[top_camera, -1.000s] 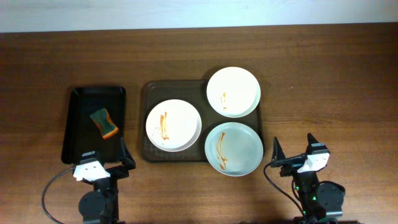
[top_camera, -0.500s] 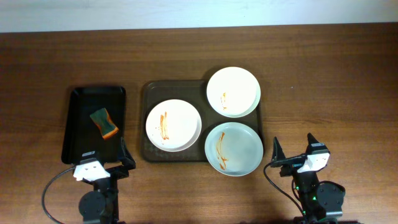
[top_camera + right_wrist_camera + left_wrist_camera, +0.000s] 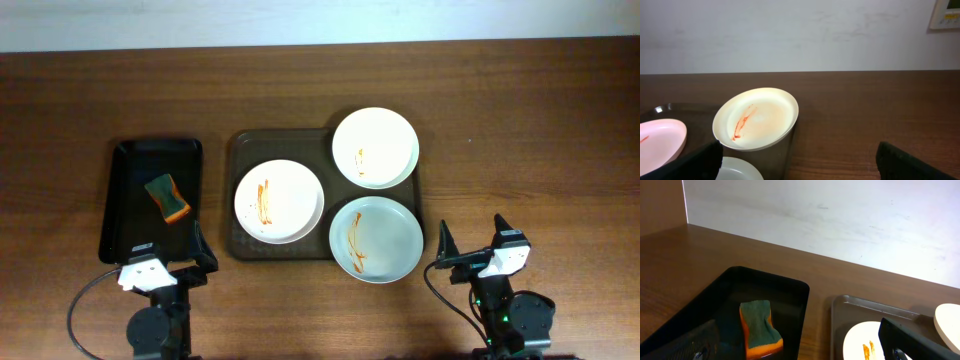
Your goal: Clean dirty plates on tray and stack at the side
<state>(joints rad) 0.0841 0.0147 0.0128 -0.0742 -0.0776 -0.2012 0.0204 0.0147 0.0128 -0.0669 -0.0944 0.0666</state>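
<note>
Three pale plates lie on the dark brown tray (image 3: 245,145) in the overhead view: a left plate (image 3: 279,201), a back right plate (image 3: 375,147) and a front right plate (image 3: 376,239). Each has orange-red sauce streaks. The back right plate also shows in the right wrist view (image 3: 756,119), and the left plate in the left wrist view (image 3: 865,342). My left gripper (image 3: 163,255) is open and empty near the table's front edge, below the black tray. My right gripper (image 3: 472,245) is open and empty, right of the front right plate.
A narrow black tray (image 3: 130,215) stands left of the brown tray and holds a green and orange sponge (image 3: 167,197), also in the left wrist view (image 3: 759,329). A white wall runs along the table's far edge.
</note>
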